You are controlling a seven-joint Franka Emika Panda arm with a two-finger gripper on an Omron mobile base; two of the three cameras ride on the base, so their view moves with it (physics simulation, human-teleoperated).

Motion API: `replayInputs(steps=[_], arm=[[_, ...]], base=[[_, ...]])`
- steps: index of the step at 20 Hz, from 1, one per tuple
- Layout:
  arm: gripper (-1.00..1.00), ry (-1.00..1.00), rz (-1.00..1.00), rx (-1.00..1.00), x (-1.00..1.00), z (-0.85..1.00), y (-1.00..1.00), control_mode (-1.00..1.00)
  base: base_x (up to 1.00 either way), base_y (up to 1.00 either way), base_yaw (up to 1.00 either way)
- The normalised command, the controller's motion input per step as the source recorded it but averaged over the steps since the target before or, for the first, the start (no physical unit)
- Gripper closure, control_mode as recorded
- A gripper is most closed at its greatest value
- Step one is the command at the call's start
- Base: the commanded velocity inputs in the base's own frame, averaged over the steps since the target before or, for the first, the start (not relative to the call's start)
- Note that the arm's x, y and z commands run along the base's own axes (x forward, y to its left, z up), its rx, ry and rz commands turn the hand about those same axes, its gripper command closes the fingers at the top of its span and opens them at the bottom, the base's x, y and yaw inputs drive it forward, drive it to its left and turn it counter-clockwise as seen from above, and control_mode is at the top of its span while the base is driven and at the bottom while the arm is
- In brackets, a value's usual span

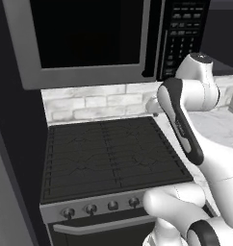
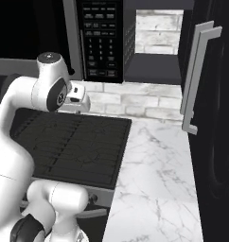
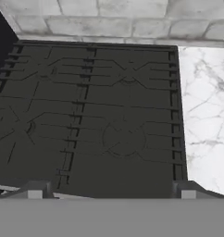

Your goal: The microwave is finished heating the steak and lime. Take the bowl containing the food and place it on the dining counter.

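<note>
The microwave hangs above the stove with its dark glass door closed and its black keypad on the right. Nothing can be made out through the glass, so the bowl, the steak and the lime are hidden. The dining counter is out of view. My gripper hovers open over the stove's front edge and points down at the burners, its two fingertips far apart with nothing between them. The hand sits below the keypad, well under the microwave.
A black stove with grates and a row of front knobs lies under the hand. A marble counter adjoins it on the right. A tall dark cabinet with long grey handles stands at the far right. Brick backsplash runs behind.
</note>
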Motion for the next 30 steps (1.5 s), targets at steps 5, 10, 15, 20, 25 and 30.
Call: replayInputs(steps=[5,10,15,20,25,30], arm=[[-1.0,-0.31,0.0,0.0,-0.38,0.41,0.0,-1.0],[-1.0,-0.36,-0.02,0.0,-0.27,0.48,0.0,-1.0],[-1.0,-0.32,-0.04,0.0,-0.19,0.39,0.0,-1.0],[-1.0,-0.41,-0.02,0.0,-0.13,0.51,0.0,-1.0],[-1.0,-0.57,-0.02,0.0,-0.01,0.62,0.0,-1.0],[-1.0,-0.55,-0.02,0.0,0.0,0.6,0.01,-1.0]], base=[[0.0,0.0,0.0],[0.0,0.0,0.0],[0.0,0.0,0.0],[0.0,0.0,0.0],[0.0,0.0,0.0],[0.0,0.0,0.0]])
